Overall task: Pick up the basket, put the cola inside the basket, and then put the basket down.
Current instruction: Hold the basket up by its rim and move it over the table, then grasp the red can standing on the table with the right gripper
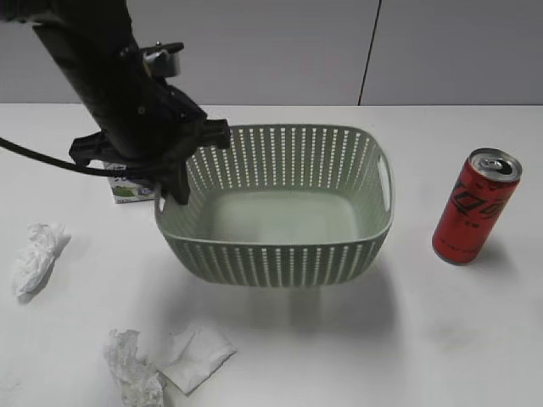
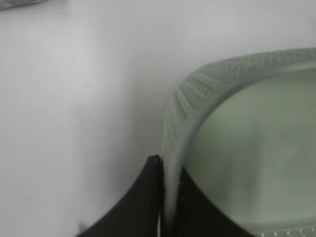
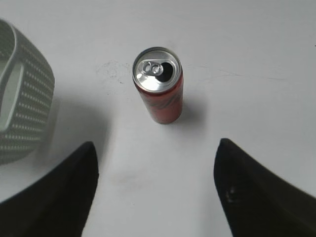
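The pale sage-green basket [image 1: 280,246] hangs tilted a little above the white table, casting a shadow below it. My left gripper [image 1: 176,182] is shut on the basket's left rim, one finger inside and one outside; the left wrist view shows the rim [image 2: 197,94] pinched between the jaws [image 2: 168,170]. The basket is empty. The cola [image 1: 473,208], a tall red can with an open silver top, stands upright on the table right of the basket. In the right wrist view my right gripper [image 3: 157,148] is open, above and short of the cola [image 3: 160,91]. The right arm is out of the exterior view.
A white and green milk carton [image 1: 129,188] stands behind my left arm. Crumpled white tissues lie at the left [image 1: 36,256] and front left [image 1: 161,360]. The basket's right end [image 3: 24,98] shows at the left of the right wrist view.
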Robot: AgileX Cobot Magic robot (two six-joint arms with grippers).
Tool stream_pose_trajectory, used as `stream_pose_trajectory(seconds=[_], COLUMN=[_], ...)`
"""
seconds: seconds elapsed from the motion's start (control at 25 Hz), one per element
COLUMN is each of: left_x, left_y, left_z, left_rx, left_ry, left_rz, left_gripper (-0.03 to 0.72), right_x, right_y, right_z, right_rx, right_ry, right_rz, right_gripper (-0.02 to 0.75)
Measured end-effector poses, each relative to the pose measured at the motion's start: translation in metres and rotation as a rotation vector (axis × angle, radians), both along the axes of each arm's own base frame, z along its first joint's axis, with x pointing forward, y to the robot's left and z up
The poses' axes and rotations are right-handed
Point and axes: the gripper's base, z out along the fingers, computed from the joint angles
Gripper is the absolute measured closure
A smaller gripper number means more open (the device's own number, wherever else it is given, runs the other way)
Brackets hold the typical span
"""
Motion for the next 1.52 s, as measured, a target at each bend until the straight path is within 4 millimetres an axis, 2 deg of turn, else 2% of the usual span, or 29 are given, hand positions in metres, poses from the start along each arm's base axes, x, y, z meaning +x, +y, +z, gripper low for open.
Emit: stream_pose_trajectory(seconds=[0.2, 0.4, 0.56, 0.68, 0.92, 1.08, 1.16, 1.28, 1.4, 1.52], left_x=[-0.009, -0.010, -0.010, -0.010, -0.010, -0.010, -0.010, -0.011, -0.011, -0.011], left_y=[0.006, 0.007, 0.007, 0.007, 0.007, 0.007, 0.007, 0.007, 0.006, 0.005], left_z=[-0.021, -0.023, -0.023, -0.023, -0.023, -0.023, -0.023, -0.023, -0.023, -0.023], left_rx=[0.034, 0.038, 0.037, 0.037, 0.037, 0.037, 0.037, 0.034, 0.025, 0.023], left_ry=[0.046, 0.052, 0.051, 0.051, 0.051, 0.051, 0.051, 0.053, 0.059, 0.062], left_rz=[0.004, 0.003, 0.004, 0.003, 0.003, 0.003, 0.003, 0.005, 0.009, 0.010], left_gripper=[0.690, 0.690, 0.690, 0.690, 0.690, 0.690, 0.690, 0.690, 0.690, 0.690], right_x=[0.068, 0.123, 0.152, 0.163, 0.166, 0.164, 0.161, 0.148, 0.120, 0.087], right_y=[0.005, 0.008, 0.009, 0.011, 0.012, 0.011, 0.010, 0.009, 0.007, 0.004], right_z=[-0.014, -0.048, -0.076, -0.096, -0.097, -0.087, -0.072, -0.036, -0.004, 0.019], right_rx=[-0.008, -0.035, -0.052, -0.053, -0.040, -0.059, -0.067, -0.072, -0.088, -0.102], right_ry=[0.132, 0.256, 0.347, 0.430, 0.451, 0.444, 0.419, 0.366, 0.350, 0.285], right_rz=[-0.001, 0.000, 0.003, 0.006, 0.007, 0.017, 0.023, 0.039, 0.064, 0.067], right_gripper=[0.186, 0.186, 0.186, 0.187, 0.187, 0.187, 0.187, 0.187, 0.187, 0.187])
